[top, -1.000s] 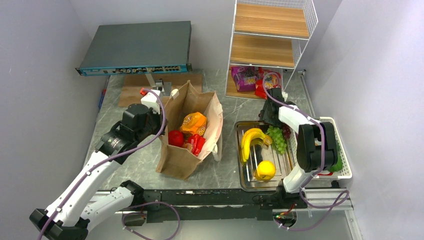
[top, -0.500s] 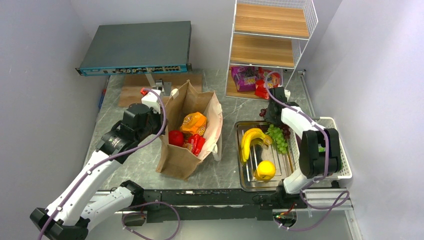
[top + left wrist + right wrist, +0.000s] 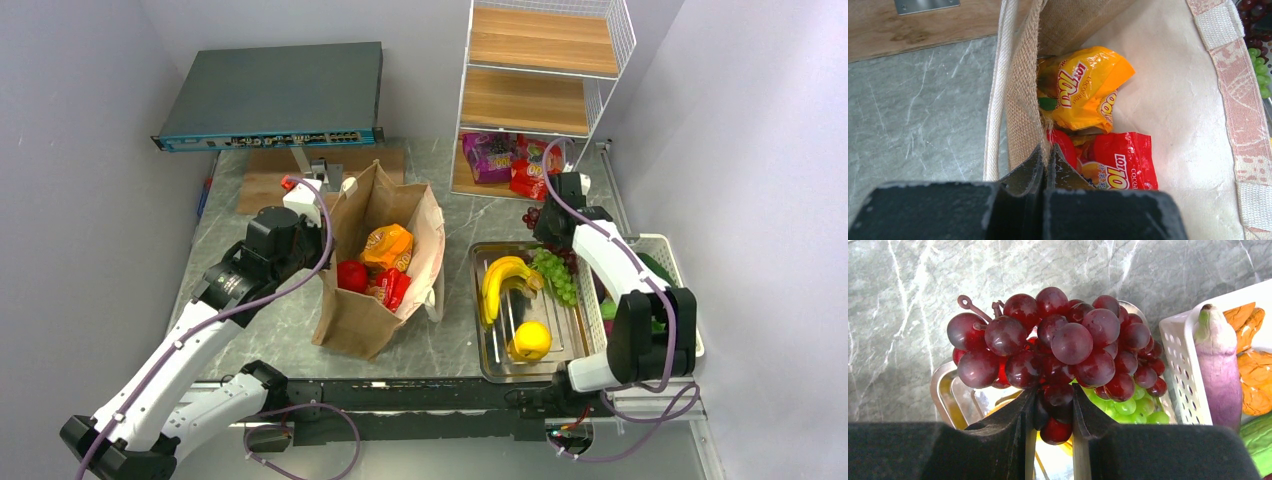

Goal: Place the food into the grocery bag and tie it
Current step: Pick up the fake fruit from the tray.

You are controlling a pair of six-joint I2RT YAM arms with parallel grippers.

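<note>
Right pincer (image 3: pixel 1053 412) clamps the glossy dark-red grapes (image 3: pixel 1063 340)!
Round bunch hangs over the shiny metal tray (image 3: pixel 941 385) corner; left pincer (image 3: pixel 1045 167) pinches the coarse woven bag (image 3: pixel 1023 90) wall, crinkly packets (image 3: pixel 1083 90) inside, on the marbled table (image 3: pixel 913 100).

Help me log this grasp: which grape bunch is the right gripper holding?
The dark red bunch, clamped in the right gripper; the green bunch lies loose in the tray.

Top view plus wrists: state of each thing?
bag: standing open, untied, snacks and apple inside
left gripper: shut on bag rim
right gripper: shut on red grapes
red grapes: held over tray edge
tray: holds banana, lemon, green grapes
</note>
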